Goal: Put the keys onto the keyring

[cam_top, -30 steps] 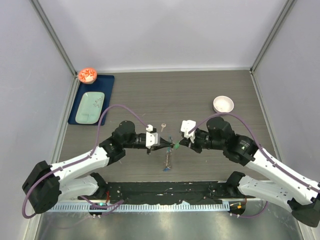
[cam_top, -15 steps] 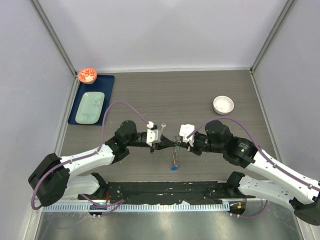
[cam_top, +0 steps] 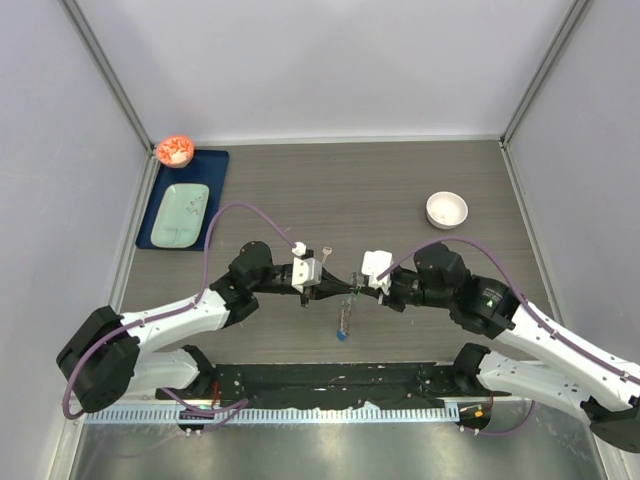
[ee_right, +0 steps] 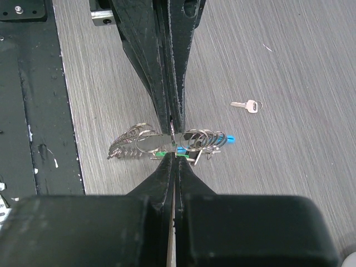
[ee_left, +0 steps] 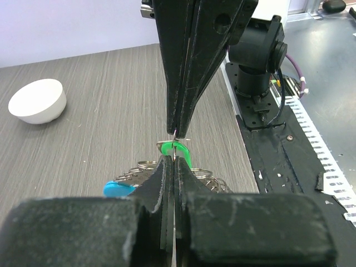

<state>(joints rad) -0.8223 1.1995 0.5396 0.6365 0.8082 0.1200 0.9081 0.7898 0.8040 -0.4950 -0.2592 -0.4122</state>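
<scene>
Pale lilac walls (cam_top: pixel 330 60) with grey metal corner posts are closing in a grey wood-grain desk (cam_top: pixel 400 180). A black mat (cam_top: pixel 340 380) is running along the desk's near edge, where the arms are bolted. At the far left a dark-blue rectangular tray (cam_top: pixel 218 165) is carrying a pale-green rectangular plate (cam_top: pixel 181 213). A small orange-red bowl (cam_top: pixel 175 150) is sitting on the tray's far left corner. A round white bowl (cam_top: pixel 446 209) is standing well apart at the far right.

Both arms are reaching inward and meeting tip to tip over the middle of the desk. The white-and-black left arm (cam_top: pixel 180 318) is showing its jaws pressed to a hairline slit. In the right wrist view they are coming down among the rings of the silvery metal chain keyring (ee_right: pixel 136 142), apparently pinching one. The right arm (cam_top: pixel 530 330) is showing its jaws closed to a sliver too. They seem to be nipping the tiny green-headed metal key (ee_left: pixel 177 151) right where the two tips are touching.

The keyring is dangling below that meeting point, with its curved light-blue strap (ee_left: pixel 115 188) and small dark-blue tag (cam_top: pixel 341 336) at the lower end. Whether that end is touching the desk I cannot tell. The plain silver metal key (ee_right: pixel 246 105) is lying flat on the desk by itself, just beyond the left jaws.
</scene>
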